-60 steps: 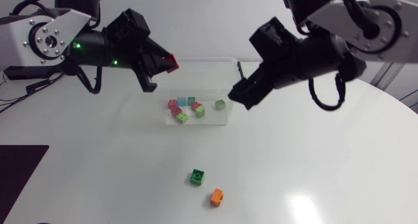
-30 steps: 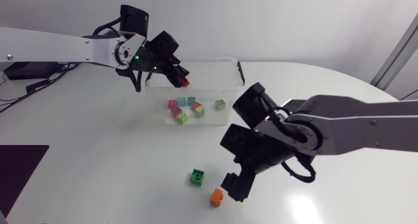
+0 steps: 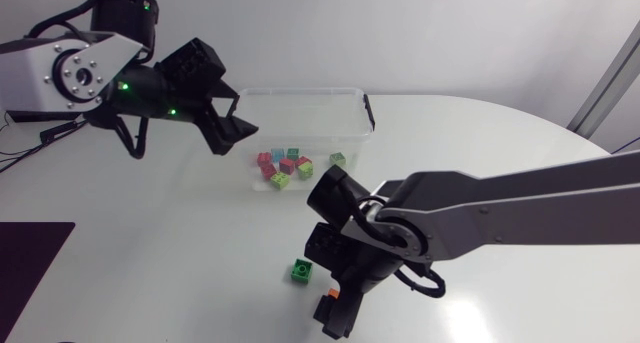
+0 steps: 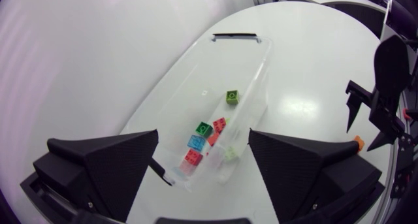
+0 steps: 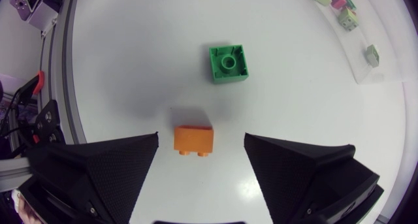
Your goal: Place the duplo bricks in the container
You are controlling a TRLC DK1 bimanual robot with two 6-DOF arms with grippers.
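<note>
Red brick (image 3: pixel 287 166) now down in container (image 3: pixel 300 91); left claw (image 4: pixel 203 134) wide open, empty. Right claw (image 5: pixel 201 138) wide open, dropped around orange brick (image 5: pixel 193 140), grab next

Your worktop (image 3: pixel 520 183): white, smooth, glossy, with a curved edge on the far right. One bright glare patch (image 3: pixel 464 319) on its near part. One dark rectangular mat (image 3: pixel 30 273) at your near-left corner. Black cables (image 3: pixel 52 134) at the far left.
</note>
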